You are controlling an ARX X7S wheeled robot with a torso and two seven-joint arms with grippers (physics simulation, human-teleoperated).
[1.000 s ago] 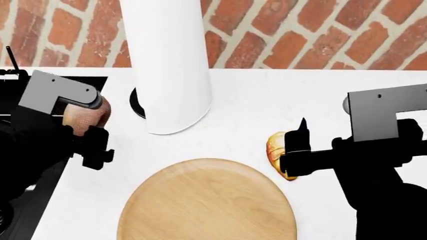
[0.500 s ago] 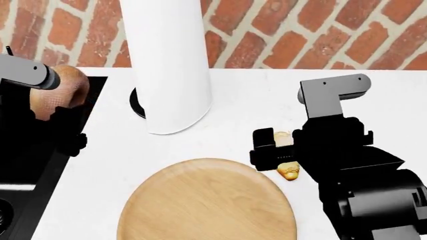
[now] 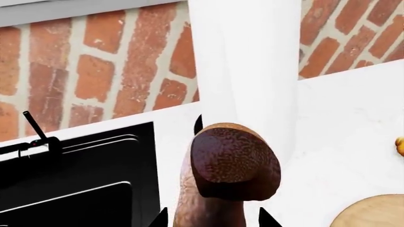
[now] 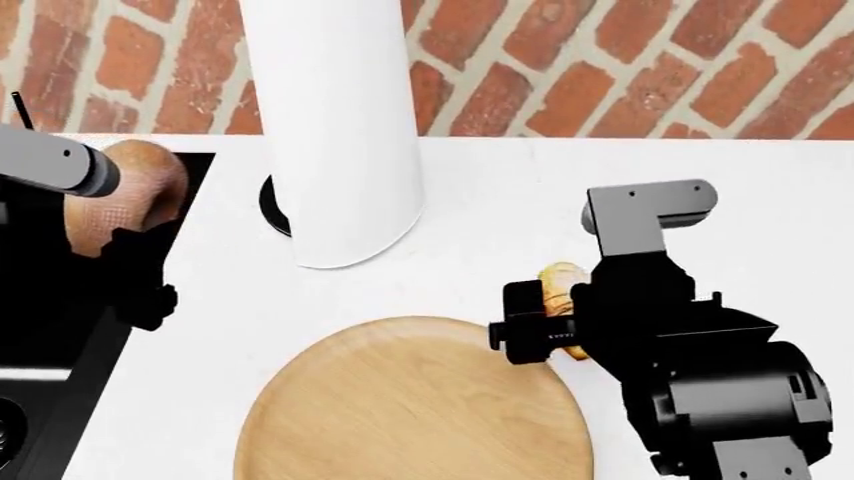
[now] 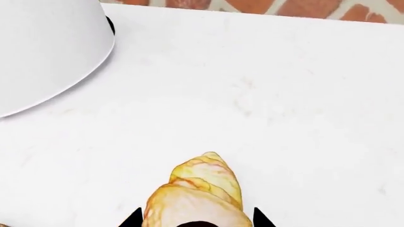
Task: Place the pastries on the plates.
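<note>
My left gripper (image 4: pixel 130 245) is shut on the pinkish-brown bread roll (image 4: pixel 134 190) and holds it in the air over the counter's left edge. In the left wrist view the bread roll (image 3: pixel 227 175) fills the gap in that gripper (image 3: pixel 213 218). My right gripper (image 4: pixel 534 325) is closed round the golden croissant (image 4: pixel 562 283), just right of the tan wooden plate (image 4: pixel 414 400). The right wrist view shows the croissant (image 5: pixel 198 194) inside the gripper (image 5: pixel 194 218), a jaw at each side. The wooden plate's rim shows in the left wrist view (image 3: pixel 372 213). The white plate is out of view.
A tall white cylinder (image 4: pixel 334 120) on a black base stands behind the wooden plate, between the two arms; it also shows in the right wrist view (image 5: pixel 44 47). A black recessed unit (image 4: pixel 40 330) borders the white counter (image 4: pixel 481 200) on the left. A brick wall (image 4: pixel 641 70) runs behind.
The left gripper has lifted the bread roll up and to the left, over the counter's edge. The right gripper has turned and closed in around the croissant, then shifted slightly left.
</note>
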